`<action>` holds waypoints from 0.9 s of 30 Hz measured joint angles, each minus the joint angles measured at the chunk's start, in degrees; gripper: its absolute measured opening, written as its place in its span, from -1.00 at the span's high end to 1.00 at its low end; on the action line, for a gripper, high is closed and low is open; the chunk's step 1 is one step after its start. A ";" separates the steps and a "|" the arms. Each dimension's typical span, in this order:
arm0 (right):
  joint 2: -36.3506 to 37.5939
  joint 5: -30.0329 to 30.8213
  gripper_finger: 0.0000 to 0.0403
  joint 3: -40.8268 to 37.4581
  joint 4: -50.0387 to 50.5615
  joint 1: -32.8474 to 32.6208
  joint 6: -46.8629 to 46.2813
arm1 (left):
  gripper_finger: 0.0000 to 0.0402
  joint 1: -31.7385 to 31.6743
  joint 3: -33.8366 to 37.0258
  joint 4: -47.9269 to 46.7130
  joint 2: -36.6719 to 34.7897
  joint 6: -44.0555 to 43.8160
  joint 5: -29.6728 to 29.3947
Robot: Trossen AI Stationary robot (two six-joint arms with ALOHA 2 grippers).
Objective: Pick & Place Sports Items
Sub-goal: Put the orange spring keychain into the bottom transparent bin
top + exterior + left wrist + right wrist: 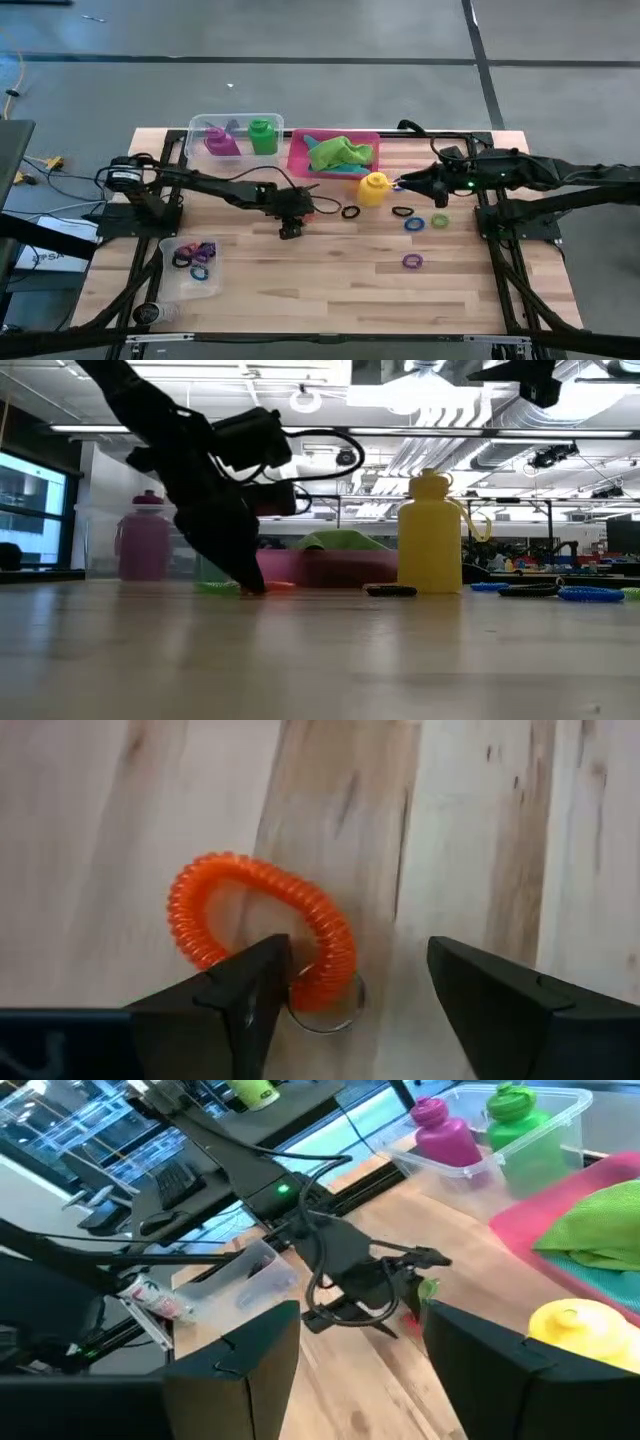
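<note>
An orange coil ring (260, 910) with a small metal ring lies flat on the wooden table (330, 280). My left gripper (360, 960) is open and points down at the table's middle (290, 230), one finger over the coil and the other on bare wood beside it. My right gripper (400, 183) is open and empty, just right of the upright yellow bottle (373, 188). Purple (220, 140) and green (263, 135) bottles stand in a clear tub. A green cloth (340, 152) lies on a teal cloth in the pink tray (297, 150). My left gripper comes from above, pointing down, open. One finger (250, 995) stands over the orange coil's edge next to the small metal ring (330, 1015). The finger hides the spot, so I cannot tell whether it touches. The ring lies flat on the table.
Loose rings lie on the table: black (350, 212), black (402, 212), blue (415, 224), green (440, 221), purple (412, 262). A clear tub (195, 262) with several rings stands at the front left. The arm frames run along both table sides.
</note>
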State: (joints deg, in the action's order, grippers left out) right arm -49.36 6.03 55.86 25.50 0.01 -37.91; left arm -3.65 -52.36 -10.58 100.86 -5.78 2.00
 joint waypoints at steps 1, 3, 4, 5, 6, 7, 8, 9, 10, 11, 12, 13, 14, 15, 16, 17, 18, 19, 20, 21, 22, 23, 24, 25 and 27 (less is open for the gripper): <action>0.00 0.02 0.19 0.00 0.00 0.00 0.00 | 0.10 0.23 0.02 -0.06 -0.08 -0.02 -0.57; 0.00 0.02 0.19 0.00 0.02 0.00 0.00 | 0.23 0.64 0.09 -0.18 -0.19 -0.02 -1.11; 0.00 0.02 0.19 0.00 0.00 0.00 0.00 | 0.32 0.88 0.09 -0.25 -0.20 -0.03 -1.28; 0.00 0.02 0.19 0.00 0.01 0.00 0.00 | 0.40 1.13 0.09 -0.27 -0.20 -0.04 -1.31; 0.00 0.02 0.19 0.00 0.00 0.00 0.00 | 0.50 1.33 0.09 -0.29 -0.20 -0.11 -1.29; 0.00 0.02 0.19 0.00 0.00 -0.02 0.00 | 0.60 1.53 0.11 -0.34 -0.20 -0.24 -1.33; 0.00 0.02 0.19 0.00 0.00 0.00 0.00 | 0.70 1.78 0.11 -0.36 -0.20 -0.26 -1.40; 0.00 0.02 0.19 0.00 0.00 0.00 0.00 | 0.80 2.06 0.11 -0.36 -0.20 -0.27 -1.50; 0.00 0.02 0.19 0.00 0.01 0.00 0.00 | 0.90 2.29 0.13 -0.38 -0.20 -0.40 -1.51; 0.00 0.02 0.19 0.00 0.00 0.00 0.00 | 0.96 2.51 0.13 -0.40 -0.20 -0.81 -1.41; 0.00 0.02 0.19 0.00 0.00 0.00 0.00 | 0.97 2.66 0.13 -0.41 -0.18 -1.47 -1.32; 0.00 0.02 0.19 0.00 0.02 0.00 0.00 | 0.95 2.78 0.13 -0.40 -0.19 -2.18 -1.16; 0.00 0.02 0.19 0.00 0.00 0.00 0.00 | 0.93 2.88 0.13 -0.38 -0.25 -2.76 -0.85; -0.02 0.02 0.19 0.00 0.00 0.00 0.00 | 0.92 2.92 0.13 -0.38 -0.45 -3.07 -0.38; -0.01 0.02 0.19 0.00 0.00 0.00 0.00 | 0.92 2.92 0.17 -0.40 -0.75 -3.18 0.49; -0.02 0.04 0.19 0.00 0.00 0.00 0.00 | 0.93 2.94 0.20 -0.50 -1.16 -3.28 1.45; -0.02 0.16 0.19 0.00 0.00 0.00 0.00 | 0.96 3.01 0.26 -0.74 -1.70 -3.26 2.49; -0.02 0.62 0.19 0.01 0.00 0.00 -0.01 | 0.98 3.13 0.36 -1.11 -2.43 -3.30 3.63; -0.02 1.20 0.19 0.00 0.01 0.00 -0.15 | 0.98 3.25 0.55 -1.83 -3.31 -3.31 4.79; -0.02 1.78 0.19 0.00 0.00 -0.02 -0.53 | 0.98 3.32 0.64 -2.27 -4.37 -3.31 5.36; -0.02 2.38 0.19 0.00 0.00 0.00 -0.93 | 0.97 3.40 0.65 -1.95 -5.66 -3.30 6.02; -0.04 2.75 0.19 0.00 0.00 0.00 -1.24 | 0.97 3.36 0.60 -1.34 -7.16 -3.30 6.68; -0.10 3.07 0.19 0.00 0.00 0.00 -1.39 | 0.97 3.28 0.46 -0.98 -8.78 -3.29 6.77; -0.19 3.35 0.19 0.00 0.00 0.00 -1.42 | 0.98 3.19 0.39 -0.87 -10.31 -3.29 7.13; -0.51 3.49 0.19 0.00 0.00 0.00 -1.46 | 0.98 3.07 0.44 -1.34 -13.10 -3.37 8.52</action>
State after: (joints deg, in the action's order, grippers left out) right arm -49.87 9.52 55.86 25.50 0.01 -39.37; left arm -0.58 -51.92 -11.93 87.76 -9.15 10.52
